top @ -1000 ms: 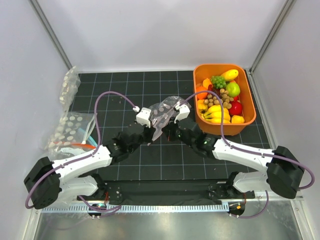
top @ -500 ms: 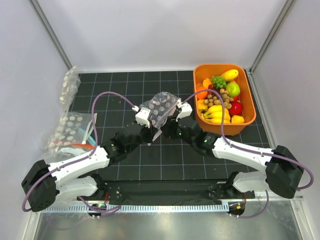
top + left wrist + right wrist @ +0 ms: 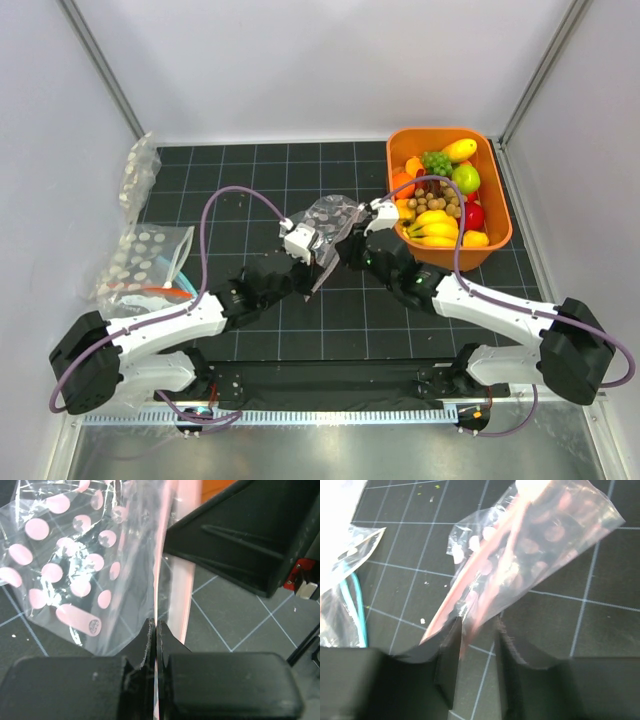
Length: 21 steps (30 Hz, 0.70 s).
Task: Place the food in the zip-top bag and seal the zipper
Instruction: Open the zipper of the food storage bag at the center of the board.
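The zip-top bag [image 3: 332, 215] is about as wide as half a second ago. Then it was spread as a wide sheet between the two grippers. Now it is still spread as a sheet whose lower tip hangs down toward the mat. It has drifted a little toward the orange tub [image 3: 500, 215]. Both grippers have gone with it, and the right wrist has ended up closer to the tub's near-left corner.

In the left wrist view the bag [image 3: 75, 555] billows up and to the left of the jaws. The zipper [image 3: 189, 575] rises straight out of the left gripper [image 3: 155, 627] as a pale pink band. The two pads of that gripper are pressed together with the film's edge pinched in the seam, so this gripper is clamped on the bag.

In the right wrist view the bag [image 3: 555, 535] spreads out ahead of the jaws and to their right. The zipper [image 3: 485, 575] slants down into the right gripper [image 3: 477, 627]. Its fingers [image 3: 447, 665] stand apart with a plain gap, and the strip's lower end lies in that gap against the left-hand finger. I cannot tell whether that finger presses on the strip.

From above, the left gripper [image 3: 318, 252] and the right gripper [image 3: 352, 238] sit just beside each other at the bag. The food [image 3: 440, 195] is all in the tub, beyond the right jaws. The spare dotted bags [image 3: 140, 262] lie well apart, beyond the left arm.
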Available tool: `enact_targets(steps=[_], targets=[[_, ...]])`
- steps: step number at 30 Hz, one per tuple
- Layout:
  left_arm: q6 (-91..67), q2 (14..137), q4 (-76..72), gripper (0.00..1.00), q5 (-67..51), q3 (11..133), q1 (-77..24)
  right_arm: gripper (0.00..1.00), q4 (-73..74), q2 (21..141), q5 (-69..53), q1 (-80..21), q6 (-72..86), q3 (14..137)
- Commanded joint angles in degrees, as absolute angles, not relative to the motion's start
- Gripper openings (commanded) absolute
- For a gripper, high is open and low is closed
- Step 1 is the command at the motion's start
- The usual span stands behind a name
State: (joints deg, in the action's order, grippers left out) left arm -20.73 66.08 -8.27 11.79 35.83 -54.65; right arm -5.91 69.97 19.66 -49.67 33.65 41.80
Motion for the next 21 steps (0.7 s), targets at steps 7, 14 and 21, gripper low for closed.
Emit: enact_targets(steps=[7,14,21], targets=[[-20.8,63.5,-7.7,0.0,20.2,37.9,-54.8,0.03,-6.0,69.3,21.0,-48.6,34.5,41.9],[-20.5,62.5,-6.2,0.32,22.1,38.0,-54.8,0.01,-6.3,71.7,19.2,-53.5,28.1,45.0],[-20.1,62.7,-6.1,0.37,22.8,38.1,-54.8,0.01,-8.1,72.6,17.1,-56.9,24.4,46.0]])
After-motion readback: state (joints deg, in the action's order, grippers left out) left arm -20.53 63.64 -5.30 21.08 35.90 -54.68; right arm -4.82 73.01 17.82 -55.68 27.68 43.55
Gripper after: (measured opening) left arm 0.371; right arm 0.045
